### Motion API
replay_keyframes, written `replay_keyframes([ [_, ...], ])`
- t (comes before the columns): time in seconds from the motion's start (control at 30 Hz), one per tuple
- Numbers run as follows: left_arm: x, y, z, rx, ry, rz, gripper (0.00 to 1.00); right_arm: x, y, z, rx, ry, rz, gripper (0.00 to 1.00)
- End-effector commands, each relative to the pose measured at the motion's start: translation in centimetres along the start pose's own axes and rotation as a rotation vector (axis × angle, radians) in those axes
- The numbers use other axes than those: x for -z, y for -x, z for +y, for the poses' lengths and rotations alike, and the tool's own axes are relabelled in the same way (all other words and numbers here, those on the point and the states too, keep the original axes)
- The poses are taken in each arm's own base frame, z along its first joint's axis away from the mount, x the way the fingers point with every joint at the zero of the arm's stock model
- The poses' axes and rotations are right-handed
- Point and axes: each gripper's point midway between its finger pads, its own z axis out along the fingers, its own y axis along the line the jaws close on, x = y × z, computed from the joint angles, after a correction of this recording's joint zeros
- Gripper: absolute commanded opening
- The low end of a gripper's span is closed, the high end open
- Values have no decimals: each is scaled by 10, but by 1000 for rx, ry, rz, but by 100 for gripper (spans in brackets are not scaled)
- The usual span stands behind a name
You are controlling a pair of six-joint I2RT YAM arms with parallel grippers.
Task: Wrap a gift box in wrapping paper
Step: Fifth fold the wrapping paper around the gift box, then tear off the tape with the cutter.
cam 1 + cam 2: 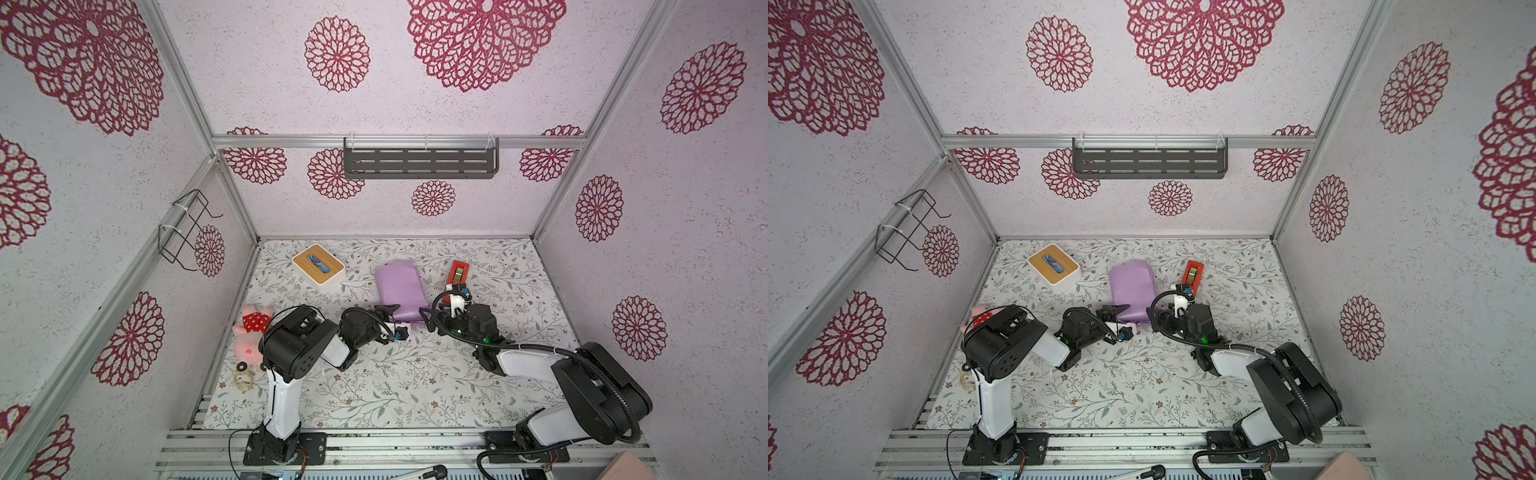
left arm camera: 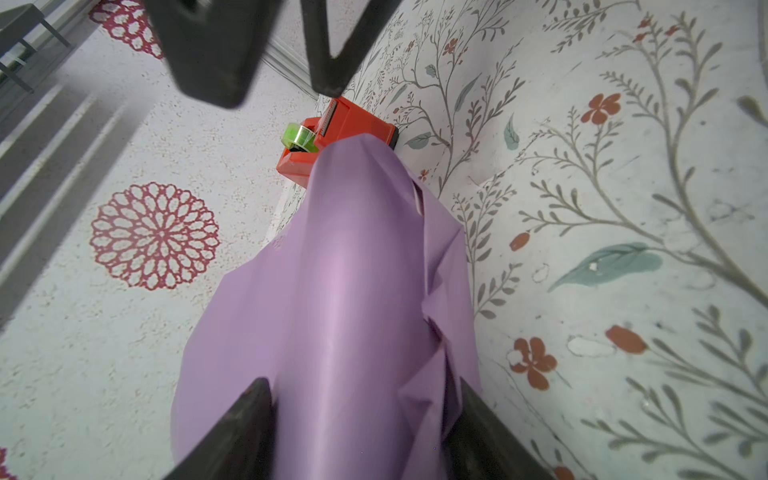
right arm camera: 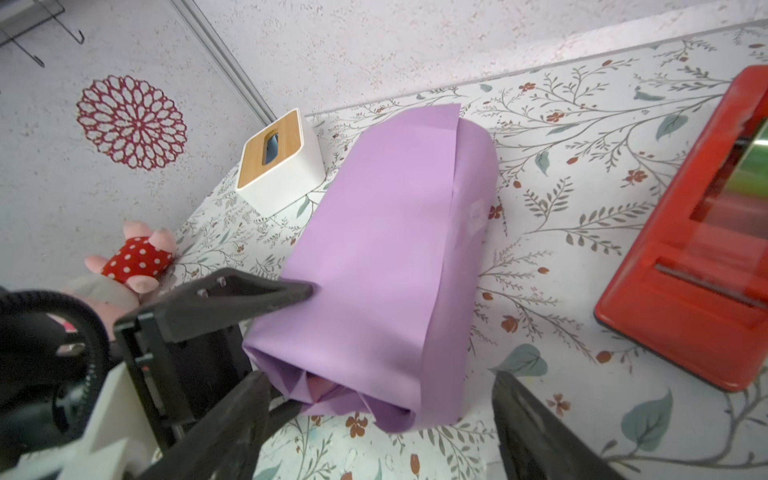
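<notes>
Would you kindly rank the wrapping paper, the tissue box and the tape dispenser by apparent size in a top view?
1. wrapping paper, largest.
2. tissue box.
3. tape dispenser, smallest, though the right arm hides its near end.

In both top views the whole surface (image 1: 395, 386) is seen from high above its near edge; the wrapping paper (image 3: 374, 249) is shared close-up by both wrist views.
</notes>
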Motion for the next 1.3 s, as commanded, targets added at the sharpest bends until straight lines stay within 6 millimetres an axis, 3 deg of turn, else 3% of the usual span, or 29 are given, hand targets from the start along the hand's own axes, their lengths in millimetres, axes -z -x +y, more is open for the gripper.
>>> replay_keyframes([
  [0.0, 3, -16, -29, 37, -107, 59, 67, 8, 25, 0, -71, -23, 7, 86],
  [0.13, 4, -16, -28, 39, -110, 64, 67, 24, 48, -15, -101, -91, 0, 86],
  [0.4, 4, -18, -31, 42, -119, 68, 67, 50, 80, -71, -244, -301, 76, 82],
  [0.63, 4, -19, -31, 41, -119, 69, 67, 24, 100, -102, -416, -262, 137, 65],
  [0.8, 4, -17, -30, 41, -117, 65, 67, 4, 99, -121, -511, -222, 159, 55],
  [1.07, 5, -17, -32, 45, -127, 66, 67, -25, 86, -131, -581, -164, 205, 52],
  [1.27, 4, -17, -31, 45, -127, 65, 67, -36, 78, -141, -599, -180, 225, 51],
])
